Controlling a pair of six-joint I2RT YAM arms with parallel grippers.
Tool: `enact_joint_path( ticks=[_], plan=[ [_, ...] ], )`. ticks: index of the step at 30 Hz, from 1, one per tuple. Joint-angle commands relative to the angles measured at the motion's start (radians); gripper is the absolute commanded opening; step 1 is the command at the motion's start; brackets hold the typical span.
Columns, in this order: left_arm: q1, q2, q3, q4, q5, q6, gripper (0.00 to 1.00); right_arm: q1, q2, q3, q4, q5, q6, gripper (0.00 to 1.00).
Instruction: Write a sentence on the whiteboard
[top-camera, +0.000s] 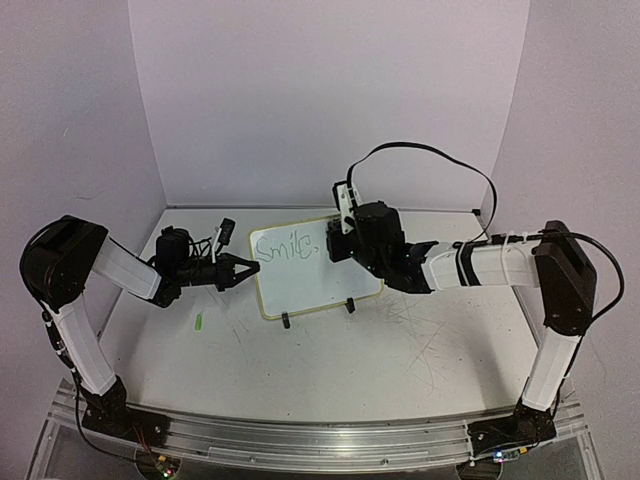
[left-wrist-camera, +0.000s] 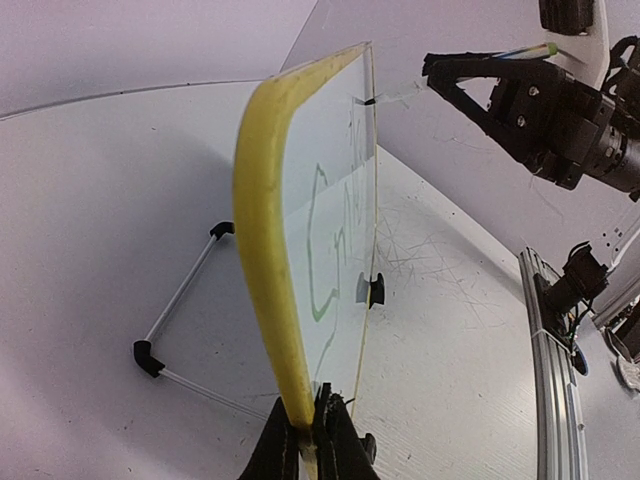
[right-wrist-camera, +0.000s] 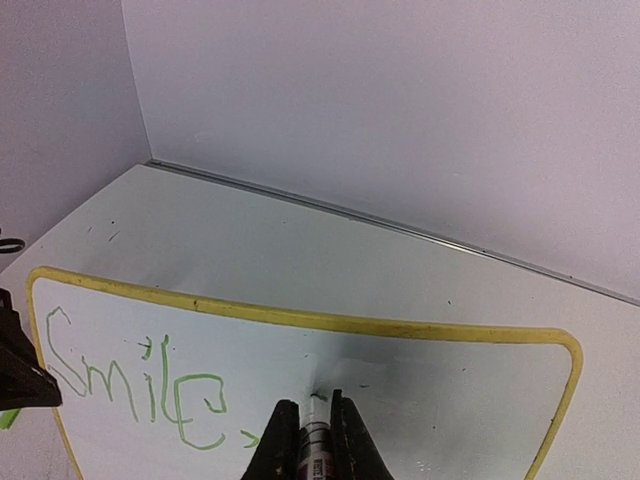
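Your left gripper (top-camera: 248, 270) pinches the side edge of the round-cornered, yellow-framed whiteboard (top-camera: 315, 280), which stands propped on the scratched white worktop (top-camera: 400, 345). Your right gripper (right-wrist-camera: 311, 412) is clamped on a marker (right-wrist-camera: 317, 445), its tip on the glossy board. Left of it, the green sentence (right-wrist-camera: 140, 385) reads "Smile,".

My top camera sits high behind me, looking down and forward across the whole counter (top-camera: 350, 360). My left wrist camera peers along my left claw (left-wrist-camera: 312, 412), very close, at the whiteboard (left-wrist-camera: 262, 250) edge-on. My right wrist camera looks over my right claw (right-wrist-camera: 312, 404), close to the board's face. All three views share the whiteboard.
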Motion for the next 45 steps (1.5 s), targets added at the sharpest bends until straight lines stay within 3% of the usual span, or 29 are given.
enact_joint_path(
  ticks=[1, 17, 30, 45],
  plan=[
    [0.001, 0.020, 0.000, -0.093, -0.092, 0.117, 0.00, -0.002, 0.024, 0.025, 0.020, -0.024, 0.018, 0.00],
    [0.001, 0.019, -0.002, -0.094, -0.092, 0.119, 0.00, 0.000, -0.005, -0.039, -0.006, -0.023, 0.050, 0.00],
    [0.001, 0.018, -0.003, -0.094, -0.092, 0.119, 0.00, -0.001, -0.035, -0.070, -0.006, 0.106, 0.074, 0.00],
    [0.001, 0.019, -0.001, -0.094, -0.091, 0.119, 0.00, 0.019, -0.023, -0.097, -0.016, 0.051, 0.094, 0.00]
  ],
)
